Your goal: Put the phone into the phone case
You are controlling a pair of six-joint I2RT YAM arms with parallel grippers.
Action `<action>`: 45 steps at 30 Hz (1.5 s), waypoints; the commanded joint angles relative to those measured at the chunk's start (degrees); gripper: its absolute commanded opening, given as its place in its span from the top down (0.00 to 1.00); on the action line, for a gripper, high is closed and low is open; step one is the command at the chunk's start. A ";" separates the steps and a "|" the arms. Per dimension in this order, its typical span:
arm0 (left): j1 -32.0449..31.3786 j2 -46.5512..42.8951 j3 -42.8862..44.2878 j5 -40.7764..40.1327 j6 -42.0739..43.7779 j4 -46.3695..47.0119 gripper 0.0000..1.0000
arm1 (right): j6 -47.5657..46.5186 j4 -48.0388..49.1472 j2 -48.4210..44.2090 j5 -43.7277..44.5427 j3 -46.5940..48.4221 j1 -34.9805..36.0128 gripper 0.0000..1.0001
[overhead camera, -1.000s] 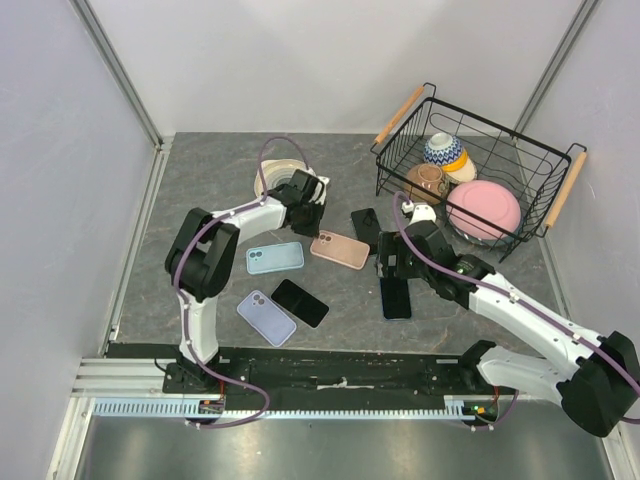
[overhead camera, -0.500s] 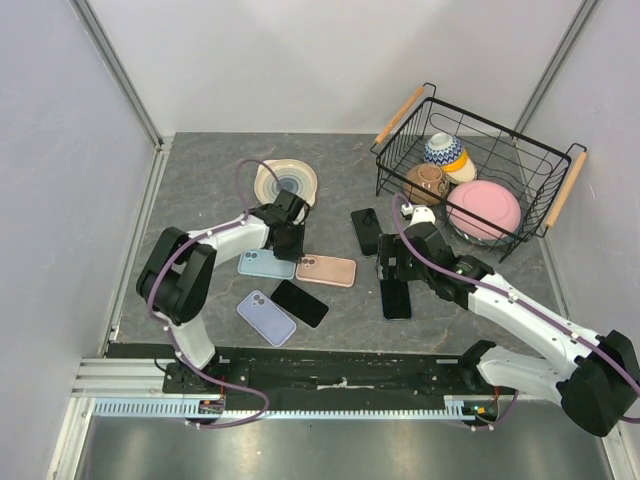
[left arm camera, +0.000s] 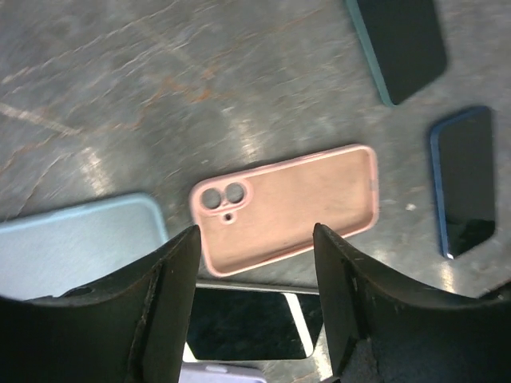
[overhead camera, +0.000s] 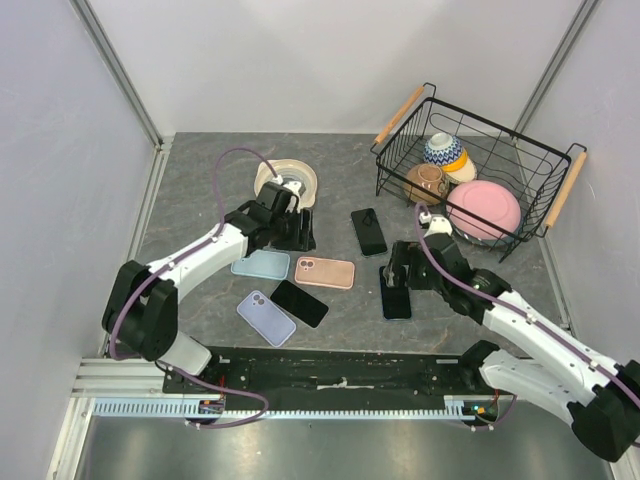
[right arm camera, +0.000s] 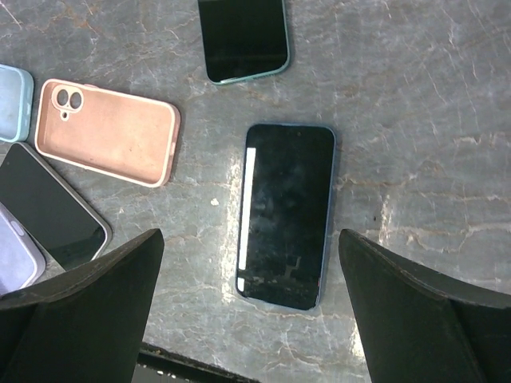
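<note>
Grey, stone-patterned table (overhead camera: 200, 190) is seen beneath both arms, with white walls around it. A pink phone case (overhead camera: 325, 272) is laid flat near the middle, hollow side up, its camera cut-out turned to the left. The left gripper (overhead camera: 295, 228) is held above the table just beyond the case, and in the wrist view its fingers (left arm camera: 172, 303) are seen spread apart, with nothing clasped between them and the case (left arm camera: 287, 207) lying free below. A pale blue case (overhead camera: 260, 265) is placed just left of the pink one. The right gripper (overhead camera: 397, 268) is spread wide over a blue-edged phone (overhead camera: 396, 297), which is laid screen up to the right of the pink case and apart from it; no contact is seen. A teal-edged phone (overhead camera: 368, 231) is set further back. A wire basket (overhead camera: 400, 150) holding bowls is found at the far right
</note>
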 commanded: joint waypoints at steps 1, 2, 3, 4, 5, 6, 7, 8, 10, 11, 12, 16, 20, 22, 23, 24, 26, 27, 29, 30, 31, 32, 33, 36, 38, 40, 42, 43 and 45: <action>-0.24 1.61 3.43 13.30 5.76 8.28 0.35 | 4.50 -3.71 -4.64 -0.94 -2.73 -1.76 0.02; -0.24 2.68 4.31 17.33 6.02 8.82 0.34 | 6.25 -4.06 -5.43 -1.81 -3.52 -2.21 0.02; -0.33 4.17 5.37 19.63 6.28 9.35 0.34 | 6.96 -3.89 -6.31 -3.12 -5.26 -2.73 0.02; -0.33 6.97 7.55 21.83 6.46 10.31 0.34 | 8.02 -4.06 -7.89 -5.75 -6.06 -3.70 0.02; -0.42 8.56 8.45 25.59 6.38 11.19 0.34 | 8.98 -3.98 -8.77 -6.99 -6.94 -4.14 0.02; -0.85 9.97 9.59 27.54 6.29 11.64 0.35 | 10.65 -4.06 -9.65 -8.31 -8.69 -4.67 0.02; -1.21 11.38 11.77 29.30 6.29 12.25 0.35 | 11.36 -4.15 -11.40 -9.37 -9.49 -5.63 0.02; -2.25 14.35 12.93 30.63 6.20 13.30 0.34 | 12.06 -4.15 -12.20 -11.12 -10.46 -6.07 0.02; -3.23 17.70 17.21 31.08 6.20 13.14 0.34 | 13.82 -4.24 -14.30 -12.79 -13.09 -7.04 0.02; -3.67 20.94 18.98 31.78 5.94 11.66 0.34 | 14.26 -4.33 -14.75 -14.63 -13.80 -7.48 0.02; -4.63 22.71 20.57 32.74 5.85 11.55 0.34 | 14.53 -4.15 -15.19 -15.43 -15.20 -7.66 0.02; -7.62 28.78 28.11 33.89 6.90 9.72 0.35 | 17.25 -4.50 -16.16 -17.20 -17.58 -7.84 0.02; -10.78 34.32 35.07 31.53 10.06 4.71 0.35 | 19.62 -5.03 -16.95 -17.55 -18.46 -7.84 0.02; -11.66 38.17 40.76 30.64 11.64 -0.30 0.35 | 20.85 -4.50 -18.00 -18.16 -19.34 -7.84 0.02; -12.45 39.50 42.71 29.68 13.04 -1.88 0.35 | 21.90 -4.42 -18.18 -18.43 -19.52 -7.84 0.02; -12.81 41.08 44.65 29.33 13.66 -3.81 0.35 | 22.52 -3.81 -18.45 -18.95 -20.39 -7.84 0.02; -13.60 44.86 49.39 27.58 14.81 -7.94 0.35 | 24.71 -2.93 -18.98 -21.06 -21.45 -7.84 0.02; -13.78 45.83 50.80 27.04 14.90 -8.92 0.35 | 25.42 -1.53 -19.15 -21.94 -22.76 -7.84 0.02; -13.78 48.39 53.45 27.73 15.42 -10.94 0.35 | 27.09 -0.29 -19.50 -23.79 -24.95 -7.75 0.02; -13.78 49.00 53.89 27.91 15.60 -11.29 0.35 | 28.32 0.76 -19.77 -24.23 -25.58 -7.84 0.02; -13.86 49.79 55.37 27.92 15.78 -12.69 0.35 | 28.85 1.03 -19.94 -24.49 -26.19 -7.84 0.02; -13.87 50.76 55.82 28.35 16.21 -13.14 0.35 | 29.29 1.29 -20.20 -25.02 -26.98 -7.84 0.02; -13.87 51.37 57.05 28.62 16.48 -14.01 0.35 | 29.73 1.73 -20.47 -25.28 -27.34 -7.84 0.02; -14.04 53.49 59.42 29.58 17.71 -17.53 0.35 | 30.26 2.61 -20.73 -25.28 -28.04 -7.84 0.02; -14.39 53.75 59.43 29.94 18.32 -19.11 0.35 | 30.88 3.40 -20.56 -25.02 -28.39 -7.84 0.02; -14.39 53.58 58.73 30.20 18.59 -19.91 0.36 | 31.14 4.98 -19.95 -24.67 -28.66 -7.84 0.02; -14.57 52.79 56.90 30.99 18.77 -20.09 0.36 | 31.06 6.04 -18.72 -23.36 -28.57 -7.84 0.02; -14.57 52.53 56.27 31.17 18.68 -20.00 0.36 | 30.79 6.39 -18.19 -22.57 -28.49 -7.84 0.02; -14.57 51.74 53.82 32.66 18.68 -19.65 0.38 | 29.74 7.18 -16.61 -21.25 -27.35 -7.92 0.02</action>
